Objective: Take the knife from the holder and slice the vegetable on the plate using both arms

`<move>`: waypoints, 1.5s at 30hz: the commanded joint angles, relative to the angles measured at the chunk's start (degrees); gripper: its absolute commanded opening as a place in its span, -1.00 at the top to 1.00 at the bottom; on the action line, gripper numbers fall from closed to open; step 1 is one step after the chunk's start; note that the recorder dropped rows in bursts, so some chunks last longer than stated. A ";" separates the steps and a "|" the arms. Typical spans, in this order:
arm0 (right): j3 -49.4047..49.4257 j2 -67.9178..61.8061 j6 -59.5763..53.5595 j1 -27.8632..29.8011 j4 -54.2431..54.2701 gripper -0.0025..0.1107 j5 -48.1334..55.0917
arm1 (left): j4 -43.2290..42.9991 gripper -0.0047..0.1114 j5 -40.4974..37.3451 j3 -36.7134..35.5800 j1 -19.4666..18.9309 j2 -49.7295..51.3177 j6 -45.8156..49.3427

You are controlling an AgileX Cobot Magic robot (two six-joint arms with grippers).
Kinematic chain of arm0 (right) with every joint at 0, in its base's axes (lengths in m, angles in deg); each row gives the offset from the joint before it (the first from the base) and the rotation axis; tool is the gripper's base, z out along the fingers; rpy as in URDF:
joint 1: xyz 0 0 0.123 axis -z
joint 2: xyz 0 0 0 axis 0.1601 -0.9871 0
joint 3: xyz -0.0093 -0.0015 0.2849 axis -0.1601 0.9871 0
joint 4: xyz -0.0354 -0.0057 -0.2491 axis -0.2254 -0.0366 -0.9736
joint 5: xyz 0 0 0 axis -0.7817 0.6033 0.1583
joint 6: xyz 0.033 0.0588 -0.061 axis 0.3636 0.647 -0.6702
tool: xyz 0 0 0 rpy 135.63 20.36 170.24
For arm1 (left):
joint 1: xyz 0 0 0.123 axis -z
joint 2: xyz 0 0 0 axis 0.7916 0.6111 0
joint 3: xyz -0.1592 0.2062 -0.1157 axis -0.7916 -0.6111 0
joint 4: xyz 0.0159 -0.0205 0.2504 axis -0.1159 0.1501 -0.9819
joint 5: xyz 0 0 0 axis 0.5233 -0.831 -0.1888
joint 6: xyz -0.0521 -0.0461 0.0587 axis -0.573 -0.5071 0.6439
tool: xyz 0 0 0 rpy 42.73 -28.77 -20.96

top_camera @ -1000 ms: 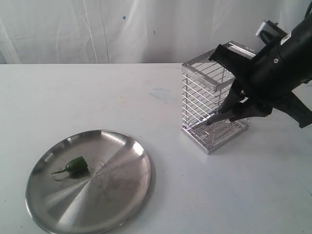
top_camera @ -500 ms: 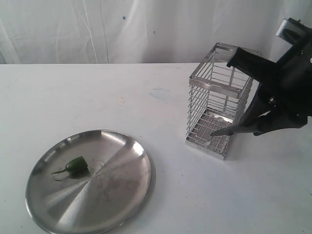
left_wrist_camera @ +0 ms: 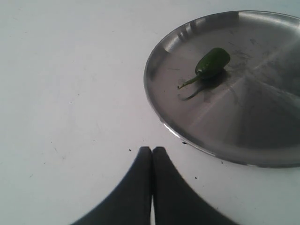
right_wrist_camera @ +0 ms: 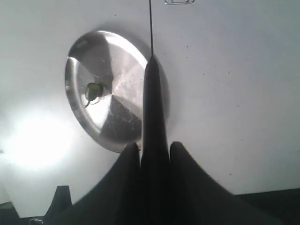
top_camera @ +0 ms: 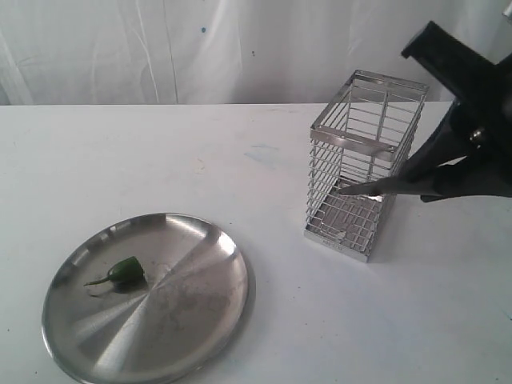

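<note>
One knife (top_camera: 374, 187) sits clamped inside the right gripper (right_wrist_camera: 154, 146).

A white bench (top_camera: 160, 160) fills the scene, matte and lightly scuffed. Towards its far side lie a faint bluish smudge (top_camera: 262, 154) and, near it, a small yellowish mark (top_camera: 198, 164). Behind the bench hangs a white pleated curtain (top_camera: 120, 48) bearing a tiny blue dot (top_camera: 203, 30). Up close, fine dark specks (left_wrist_camera: 70, 103) scatter across the bench.

Black left gripper (left_wrist_camera: 152, 151), fingertips pressed together, hovers over white tabletop (left_wrist_camera: 70, 84) near rim of round shiny steel plate (left_wrist_camera: 262, 126); small green stemmed pepper (left_wrist_camera: 211, 63) lies on plate.
</note>
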 commanded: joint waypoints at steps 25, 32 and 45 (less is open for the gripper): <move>13.42 -10.05 -56.59 -22.32 18.67 0.96 -21.69 | 0.00 0.92 -0.54 -0.17 0.34 -0.29 -0.27; 13.45 -14.95 -63.68 -25.62 20.14 0.96 -31.24 | 0.00 0.92 -0.54 -0.17 0.34 -0.29 -0.27; 13.45 -15.07 -83.89 -25.62 22.74 0.96 -33.33 | 12.49 0.92 16.97 -0.17 0.34 -0.29 -10.11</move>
